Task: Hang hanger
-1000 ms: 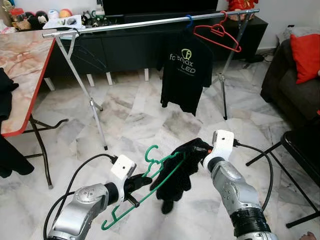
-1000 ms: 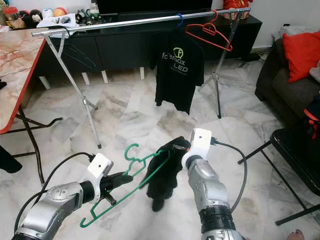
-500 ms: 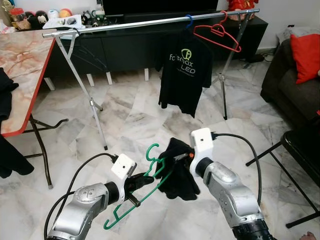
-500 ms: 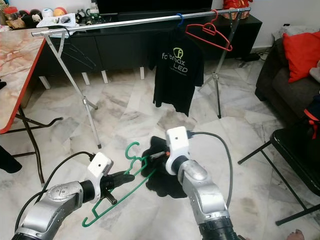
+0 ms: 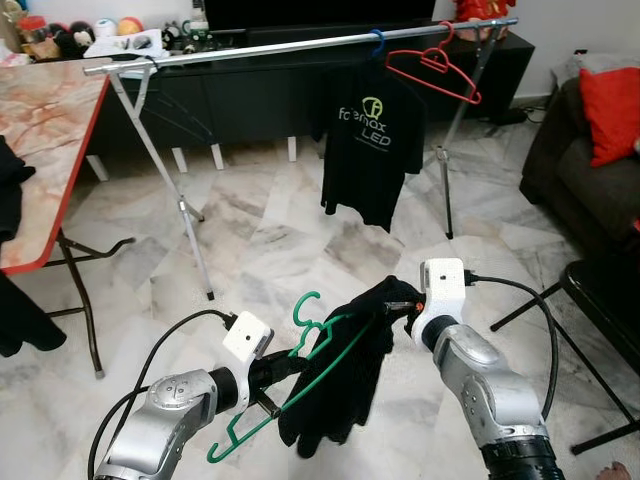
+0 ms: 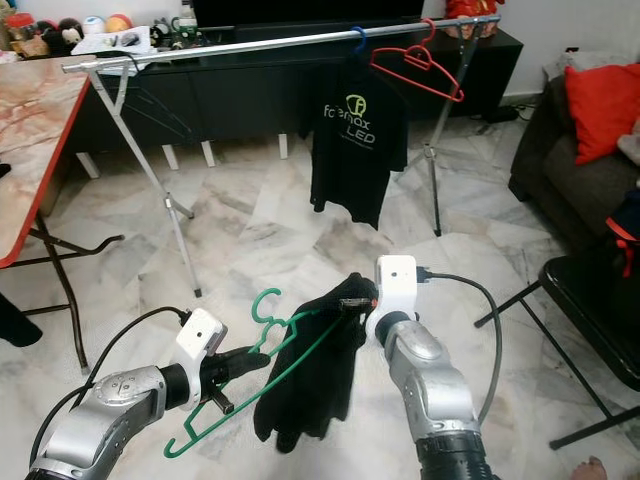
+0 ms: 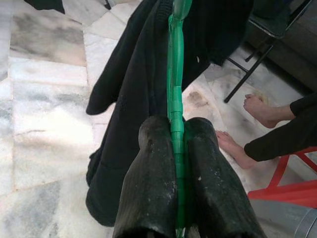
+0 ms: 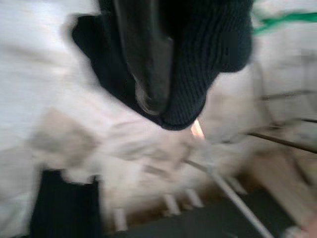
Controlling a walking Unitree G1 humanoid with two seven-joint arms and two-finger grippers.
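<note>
My left gripper (image 5: 287,366) is shut on the left shoulder of a green hanger (image 5: 318,342), low in front of me; in the left wrist view both fingers (image 7: 148,168) clamp the green bar (image 7: 174,74). A black garment (image 5: 340,390) is draped over the hanger's right shoulder and hangs down. My right gripper (image 5: 402,301) pinches the garment's top edge at that shoulder. In the blurred right wrist view a black finger (image 8: 146,54) lies against the dark knit fabric (image 8: 213,49). Ahead stands the silver clothes rail (image 5: 290,45).
On the rail hang a black printed T-shirt (image 5: 370,150) and a bare red hanger (image 5: 435,68). A marble-topped table (image 5: 45,140) stands at the left, a dark chair (image 5: 605,300) and a sofa (image 5: 560,150) at the right. A person's bare feet (image 7: 257,106) are nearby.
My right gripper has swung back to the right and up with the garment's edge, and the garment now hangs longer below the hanger. The left gripper and hanger have barely moved.
</note>
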